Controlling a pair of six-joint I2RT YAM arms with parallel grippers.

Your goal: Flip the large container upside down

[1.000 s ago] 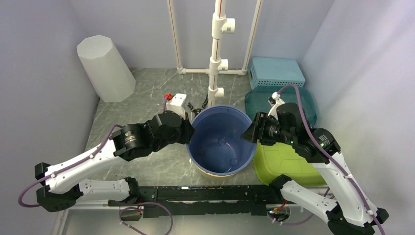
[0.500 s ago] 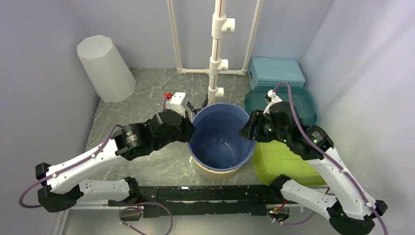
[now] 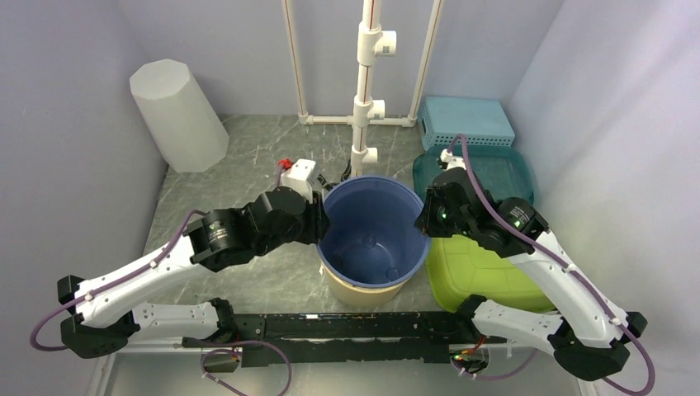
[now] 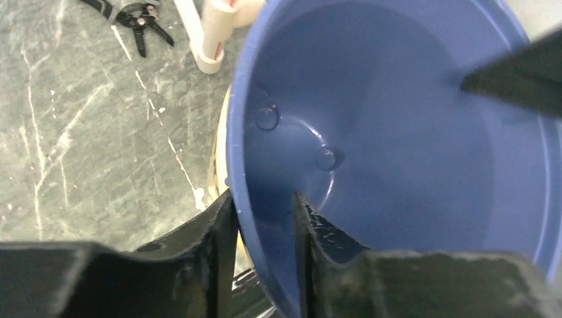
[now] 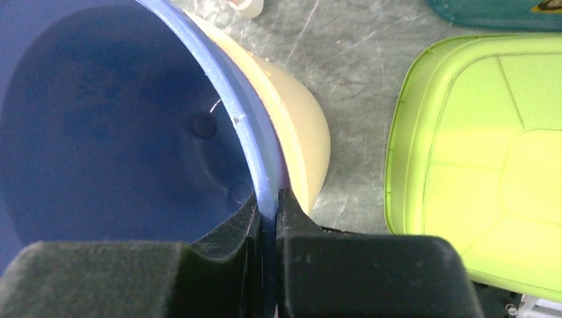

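Observation:
The large container is a blue tub with its mouth facing up, held between both arms at the table's middle. A beige surface shows under its near side; I cannot tell whether that is the tub's outside or a separate thing. My left gripper straddles the left rim, one finger outside and one inside, partly open. On the opposite side my right gripper pinches the right rim tightly. In the right wrist view the beige surface bulges just outside the blue wall.
A lime green lid lies right of the tub, with a teal tray and a teal perforated basket behind it. A white PVC pipe stand rises just behind the tub. A white octagonal block stands back left. Pliers lie near the pipe base.
The tub has shifted a little away from the arm bases, showing more beige below. The right wrist has turned and moved back with the rim; the left gripper followed slightly.

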